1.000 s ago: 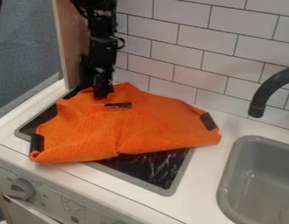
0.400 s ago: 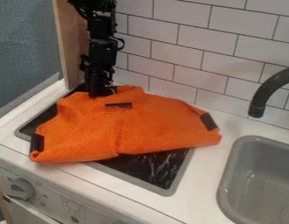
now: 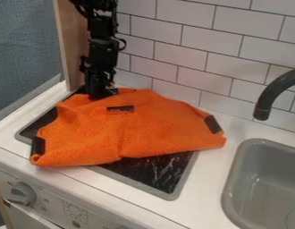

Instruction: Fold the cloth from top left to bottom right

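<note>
The gripper (image 3: 100,95) is hanging down at the far edge of the orange cloth (image 3: 138,132); whether it is open, closed or gripping, I cannot tell. From its tip, the cloth is spreading toward the camera and to both sides over the stove top (image 3: 153,174). Its long axis is running left to right across the view, the right end pointing slightly upward.
</note>
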Controlling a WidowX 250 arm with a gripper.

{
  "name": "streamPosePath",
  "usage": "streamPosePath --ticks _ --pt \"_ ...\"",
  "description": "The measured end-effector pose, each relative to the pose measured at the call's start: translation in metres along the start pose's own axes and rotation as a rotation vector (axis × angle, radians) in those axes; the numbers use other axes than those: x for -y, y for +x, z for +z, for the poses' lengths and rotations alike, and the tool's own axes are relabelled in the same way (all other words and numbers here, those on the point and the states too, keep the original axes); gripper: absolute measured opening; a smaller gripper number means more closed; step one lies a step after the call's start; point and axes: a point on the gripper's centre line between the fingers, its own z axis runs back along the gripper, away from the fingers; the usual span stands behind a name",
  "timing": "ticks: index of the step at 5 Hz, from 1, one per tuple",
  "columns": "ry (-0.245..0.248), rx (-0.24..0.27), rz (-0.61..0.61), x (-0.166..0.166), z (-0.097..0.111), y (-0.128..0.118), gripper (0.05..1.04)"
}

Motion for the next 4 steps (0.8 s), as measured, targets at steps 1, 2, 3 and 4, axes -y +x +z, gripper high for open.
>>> streamPosePath --ticks 1,2,3,4 --pt "-0.006 0.050 0.007 0.005 0.026 -0.001 0.051" --pt "-0.014 0.087 -0.019 0.014 0.044 -0.007 0.051" --pt "0.020 0.102 -0.096 0.035 0.050 -0.022 0.051" --pt "0.035 0.112 -0.213 0.069 0.051 -0.036 0.051"
